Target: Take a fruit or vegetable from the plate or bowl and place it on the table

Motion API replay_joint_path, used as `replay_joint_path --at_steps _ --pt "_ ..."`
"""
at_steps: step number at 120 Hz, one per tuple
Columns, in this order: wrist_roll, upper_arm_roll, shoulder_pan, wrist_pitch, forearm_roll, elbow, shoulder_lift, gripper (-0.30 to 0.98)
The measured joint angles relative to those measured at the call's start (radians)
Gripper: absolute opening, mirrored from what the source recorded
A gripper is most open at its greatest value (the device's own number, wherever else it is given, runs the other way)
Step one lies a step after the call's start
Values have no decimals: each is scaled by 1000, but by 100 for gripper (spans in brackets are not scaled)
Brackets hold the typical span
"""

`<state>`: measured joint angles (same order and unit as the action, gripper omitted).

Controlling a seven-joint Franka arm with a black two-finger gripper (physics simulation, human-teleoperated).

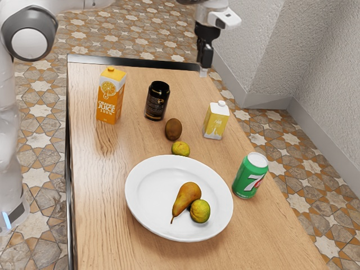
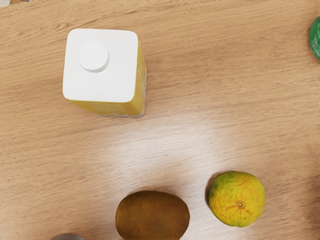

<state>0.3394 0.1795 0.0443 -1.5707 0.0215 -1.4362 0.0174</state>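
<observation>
White plate (image 1: 147, 188) w/ pear (image 1: 186, 198) & citrus (image 1: 200, 211), gripper (image 1: 204, 68) above tbl (image 1: 95, 191), can't say if closed.

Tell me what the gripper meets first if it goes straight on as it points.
Pointing down, the gripper would likely meet the table near the yellow carton, or perhaps the kiwi; depth leaves it unclear.

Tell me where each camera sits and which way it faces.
Exterior view: beside the arm, angled down across the table; arm and gripper show.
Wrist view: by the gripper, looking steeply down at the tabletop.
Shared: yellow carton, kiwi, the citrus near it, and the green can, cut off in the wrist view.
</observation>
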Motion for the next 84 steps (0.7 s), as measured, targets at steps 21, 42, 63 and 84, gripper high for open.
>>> replay_joint_path --at_steps 21,42,63,84 --pt "7 1 44 0 -1 3 1 69" --pt "12 -76 10 -8 -3 93 85 69" --pt "16 -270 37 -13 -5 101 126 69" --pt "20 -363 98 -8 -27 77 123 68"
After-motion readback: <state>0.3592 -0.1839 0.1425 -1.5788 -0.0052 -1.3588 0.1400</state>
